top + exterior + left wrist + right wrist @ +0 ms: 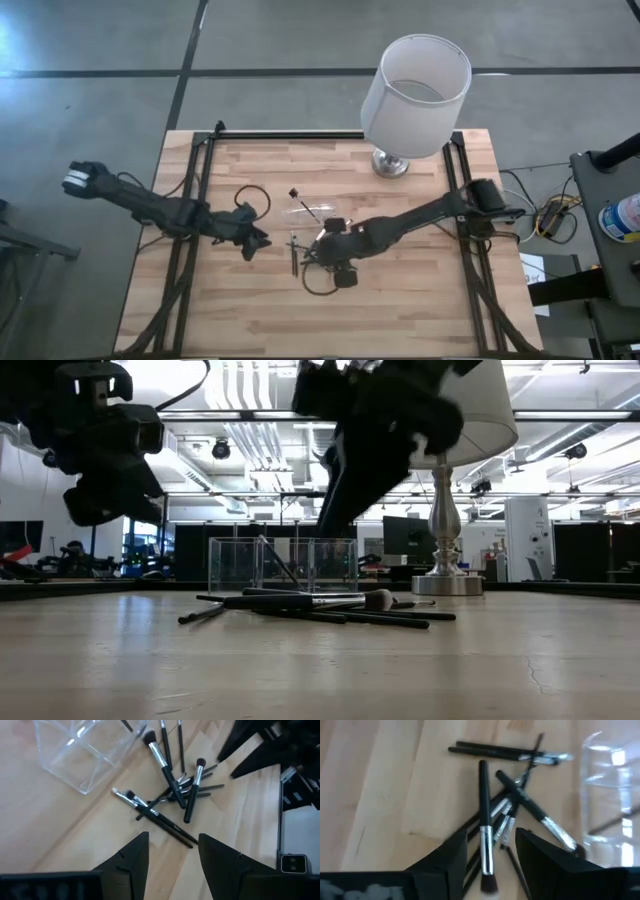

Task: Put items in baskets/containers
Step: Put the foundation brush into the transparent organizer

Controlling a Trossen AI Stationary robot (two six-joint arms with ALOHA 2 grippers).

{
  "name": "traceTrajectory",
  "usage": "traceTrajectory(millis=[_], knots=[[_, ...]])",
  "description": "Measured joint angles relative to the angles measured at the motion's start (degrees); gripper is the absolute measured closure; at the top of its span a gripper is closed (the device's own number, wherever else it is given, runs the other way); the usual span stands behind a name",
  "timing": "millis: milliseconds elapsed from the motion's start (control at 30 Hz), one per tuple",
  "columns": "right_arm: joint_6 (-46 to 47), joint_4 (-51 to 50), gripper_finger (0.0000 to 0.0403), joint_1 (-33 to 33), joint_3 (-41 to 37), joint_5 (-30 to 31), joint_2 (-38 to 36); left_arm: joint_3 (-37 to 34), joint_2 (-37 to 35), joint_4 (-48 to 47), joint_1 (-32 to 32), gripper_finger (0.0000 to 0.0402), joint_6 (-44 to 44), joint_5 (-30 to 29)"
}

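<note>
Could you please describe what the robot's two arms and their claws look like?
Both arms are dark, slender and jointed, with black cable loops beside them. The left arm ends in a pale block at its outer end. Left claw and right claw each have two matte black, wedge-shaped fingers.

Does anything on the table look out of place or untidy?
Yes. The makeup brushes lie crossed in a loose heap on the wood beside the clear container, not inside it. Only one brush leans in the container. Nothing looks damaged.
</note>
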Motion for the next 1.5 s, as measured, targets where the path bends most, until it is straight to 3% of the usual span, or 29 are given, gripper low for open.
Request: traceTrajectory(millis=[167, 400, 733, 1033, 1367, 1500], knots=[[0.2, -7.44, 0.0244, -0.39, 7.11, -0.33, 6.28, 0.0, 2.46, 2.0, -1.92, 0.0239, -1.56, -1.38], [-0.04, -10.42, 0.0255, -1.14, 13.25, -0.44, 10.5, -0.02, 4.3, 3.71, -2.52, 0.0239, -1.56, -1.9], [-0.05, -11.07, 0.0275, -2.61, 12.07, -5.69, 10.57, -0.02, 4.45, 4.2, -2.78, 0.0239, -0.44, -2.21], [-0.11, -10.68, 0.0291, -2.83, 10.17, -5.19, 10.61, -0.02, 4.45, 4.19, -2.78, 0.0239, 0.36, -2.41], [0.21, -11.06, 0.0355, -3.31, 10.54, -4.39, 13.29, -0.02, 4.45, 4.18, -2.78, 0.0239, 0.16, -2.45], [0.17, -11.43, 0.0359, -3.31, 10.79, -4.26, 12.28, -0.02, 4.45, 4.21, -2.78, 0.0239, 0.14, -2.53]])
